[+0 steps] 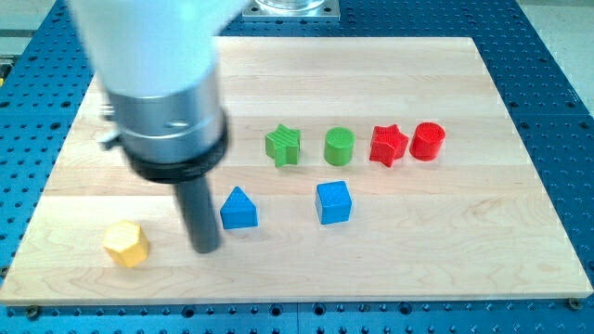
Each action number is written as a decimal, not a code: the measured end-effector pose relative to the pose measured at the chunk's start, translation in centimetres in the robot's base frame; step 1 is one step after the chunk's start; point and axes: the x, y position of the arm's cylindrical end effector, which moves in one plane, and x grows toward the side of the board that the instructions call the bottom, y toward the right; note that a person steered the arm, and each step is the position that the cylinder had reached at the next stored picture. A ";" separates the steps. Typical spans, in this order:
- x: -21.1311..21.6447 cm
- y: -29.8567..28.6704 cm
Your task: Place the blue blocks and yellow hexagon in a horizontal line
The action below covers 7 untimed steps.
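While my tip [205,249] sits on the board [483,241] between two task pieces, nothing is gripped: it's a bare rod, no jaws to open or close, and it looks clear of every block. The yellow hexagon [125,244] lies to the tip's left in view, apart from it and about level with it. The blue triangle block [239,209] is just beside the rod on its right, slightly higher in view. The blue cube [333,202] is farther right again, roughly level with the triangle. A green star [283,146], green cylinder [340,147], red star [389,144] and red cylinder [428,141] form a row up-right of the tip, not part of the job.

Judgement: the two blue blocks already line up; the hexagon sits lower and far out. Likely step: get round below the hexagon and push it up and slightly rightward to the blue row's level. Push through its centre so it doesn't spin off, go slow, and approach without clipping the triangle. Stop as soon as it's level.
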 end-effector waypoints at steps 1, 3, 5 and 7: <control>-1.0 0.0; -1.7 3.2; 5.3 2.0; 4.6 -5.9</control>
